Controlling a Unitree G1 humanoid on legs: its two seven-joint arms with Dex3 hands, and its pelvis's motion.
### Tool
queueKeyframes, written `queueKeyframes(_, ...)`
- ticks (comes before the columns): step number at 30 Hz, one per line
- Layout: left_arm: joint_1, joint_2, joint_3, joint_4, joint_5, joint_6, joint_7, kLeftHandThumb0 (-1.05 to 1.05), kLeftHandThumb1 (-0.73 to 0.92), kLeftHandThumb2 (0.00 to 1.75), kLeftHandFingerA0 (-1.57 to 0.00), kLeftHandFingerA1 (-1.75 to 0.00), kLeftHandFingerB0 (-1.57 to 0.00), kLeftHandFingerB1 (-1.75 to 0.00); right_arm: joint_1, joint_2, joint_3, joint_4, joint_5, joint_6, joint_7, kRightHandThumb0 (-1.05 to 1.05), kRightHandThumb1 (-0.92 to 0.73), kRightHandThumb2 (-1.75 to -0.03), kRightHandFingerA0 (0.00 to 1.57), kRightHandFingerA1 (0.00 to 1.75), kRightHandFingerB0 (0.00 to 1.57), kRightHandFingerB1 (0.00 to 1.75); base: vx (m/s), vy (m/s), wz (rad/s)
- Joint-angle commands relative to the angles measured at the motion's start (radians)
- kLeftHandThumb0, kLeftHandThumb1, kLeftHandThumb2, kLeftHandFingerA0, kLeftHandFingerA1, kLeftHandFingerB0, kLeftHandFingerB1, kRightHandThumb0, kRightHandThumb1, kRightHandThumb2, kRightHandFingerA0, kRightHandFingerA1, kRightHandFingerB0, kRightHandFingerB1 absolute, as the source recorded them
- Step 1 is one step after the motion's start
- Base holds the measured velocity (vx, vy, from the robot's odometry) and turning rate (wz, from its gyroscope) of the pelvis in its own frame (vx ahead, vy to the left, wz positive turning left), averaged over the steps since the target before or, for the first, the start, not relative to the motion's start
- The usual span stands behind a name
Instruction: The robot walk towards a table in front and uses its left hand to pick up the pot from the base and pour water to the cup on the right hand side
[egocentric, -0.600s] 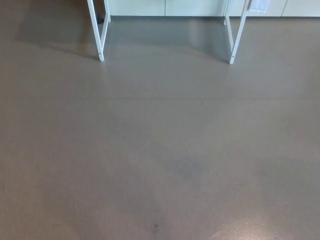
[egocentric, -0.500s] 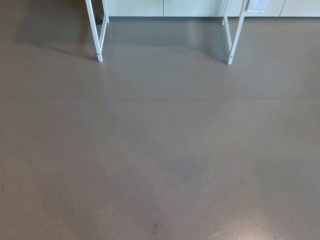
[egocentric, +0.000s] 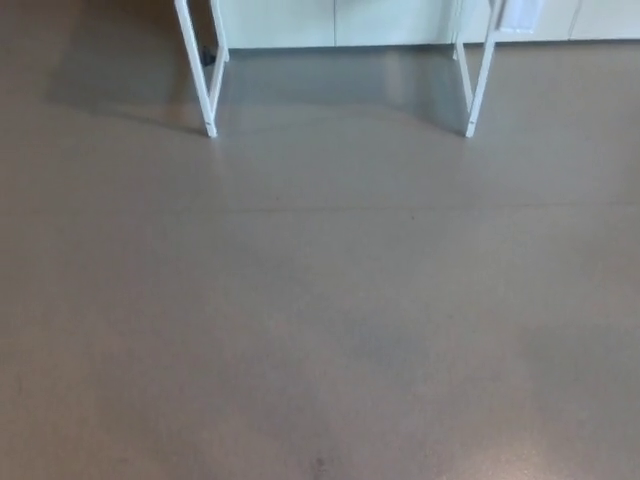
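Only the lower white legs of the table show in the head view, at the top: the left legs (egocentric: 203, 78) and the right legs (egocentric: 478, 88). The tabletop lies above the picture's edge, so the pot, its base and the cup are out of sight. Neither of my hands nor any part of my arms shows.
Grey-brown floor (egocentric: 320, 300) fills nearly the whole picture between me and the table. A pale wall or cabinet front (egocentric: 330, 22) runs behind the table legs. A small dark object (egocentric: 207, 57) sits by the left legs at the wall.
The whole picture has shifted down and slightly right, so the camera has moved; the table legs now reach a little lower in the frame.
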Motion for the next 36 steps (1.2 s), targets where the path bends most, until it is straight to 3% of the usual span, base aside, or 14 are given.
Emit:
queueKeyframes(1,0.004,0.018,-0.011,0.008,-0.013,-0.033,-0.010,0.09,0.46,0.96,-0.30,-0.59,-0.19,-0.52,0.004,-0.006,0.008,0.002,0.028,-0.016,0.000,-0.11,-0.53,-0.55,0.73,0.50,0.46,0.39,0.07,0.081,-0.03)
queueKeyframes(6,-0.002,0.020,-0.023,0.008,-0.010,-0.033,-0.008,0.09,0.47,0.96,-0.32,-0.59,-0.19,-0.52,0.008,-0.003,0.006,-0.003,0.046,-0.022,0.017,-0.10,-0.53,-0.55,0.70,0.50,0.46,0.40,0.07,0.213,-0.15)
queueKeyframes(7,-0.004,0.019,-0.025,0.003,-0.012,-0.027,-0.006,0.11,0.64,0.63,-0.42,-0.48,-0.28,-0.36,0.002,-0.005,0.006,0.008,0.046,-0.024,0.021,-0.10,-0.55,-0.55,0.65,0.49,0.47,0.40,0.13,0.544,0.10)
queueKeyframes(12,-0.003,0.022,-0.026,-0.003,-0.021,-0.020,-0.017,0.09,0.66,0.62,-0.43,-0.48,-0.29,-0.36,0.005,0.001,0.018,0.000,0.043,-0.028,0.011,-0.10,-0.54,-0.55,0.66,0.49,0.47,0.41,0.20,0.313,-0.14)
queueKeyframes(15,-0.001,0.021,-0.027,-0.005,-0.020,-0.021,-0.010,0.09,0.66,0.63,-0.44,-0.48,-0.29,-0.36,0.012,0.003,0.026,-0.001,0.041,-0.034,0.008,-0.10,-0.54,-0.55,0.67,0.50,0.47,0.41,0.24,0.036,0.07)
queueKeyframes(16,0.001,0.021,-0.030,-0.005,-0.018,-0.023,-0.011,0.07,0.46,0.96,-0.33,-0.60,-0.18,-0.52,0.013,0.002,0.027,-0.001,0.042,-0.031,0.007,-0.09,-0.54,-0.55,0.67,0.50,0.47,0.41,0.22,-0.035,0.14)
queueKeyframes(18,0.002,0.022,-0.033,-0.005,-0.016,-0.024,-0.012,0.07,0.46,0.96,-0.33,-0.60,-0.18,-0.52,0.012,0.001,0.029,0.001,0.045,-0.029,0.005,-0.09,-0.54,-0.55,0.67,0.50,0.47,0.41,0.26,-0.098,0.12)
queueKeyframes(19,0.002,0.024,-0.037,-0.002,-0.012,-0.025,-0.012,0.05,0.69,0.60,-0.43,-0.44,-0.28,-0.34,0.014,0.001,0.033,0.002,0.041,-0.030,-0.002,-0.13,-0.50,-0.54,0.74,0.51,0.46,0.39,0.27,-0.132,0.14)
queueKeyframes(26,0.002,0.028,-0.043,0.001,-0.016,-0.025,-0.008,0.06,0.67,0.59,-0.45,-0.48,-0.29,-0.34,0.021,0.007,0.040,-0.006,0.049,-0.031,-0.005,-0.10,-0.53,-0.55,0.68,0.50,0.45,0.40,0.32,-0.175,0.10)
queueKeyframes(27,0.002,0.029,-0.044,0.003,-0.017,-0.028,-0.016,0.06,0.47,0.95,-0.34,-0.60,-0.17,-0.52,0.022,0.004,0.040,0.000,0.051,-0.034,0.006,-0.11,-0.53,-0.55,0.68,0.51,0.44,0.40,0.33,-0.090,0.01)
queueKeyframes(28,0.002,0.030,-0.044,0.003,-0.018,-0.028,-0.019,0.06,0.47,0.95,-0.34,-0.60,-0.17,-0.52,0.022,0.004,0.040,0.002,0.052,-0.035,0.009,-0.11,-0.53,-0.55,0.68,0.51,0.44,0.40,0.21,-0.134,0.08)
queueKeyframes(29,0.000,0.031,-0.045,0.008,-0.017,-0.028,-0.017,0.05,0.68,0.59,-0.42,-0.47,-0.29,-0.35,0.022,0.004,0.038,0.001,0.055,-0.034,0.010,-0.11,-0.52,-0.55,0.68,0.51,0.44,0.40,0.20,-0.114,0.01)
queueKeyframes(36,-0.002,0.033,-0.051,0.008,-0.013,-0.031,-0.007,0.05,0.68,0.59,-0.42,-0.45,-0.29,-0.34,0.019,0.005,0.044,0.004,0.060,-0.033,0.006,-0.10,-0.55,-0.55,0.67,0.50,0.45,0.41,0.24,0.012,-0.12)
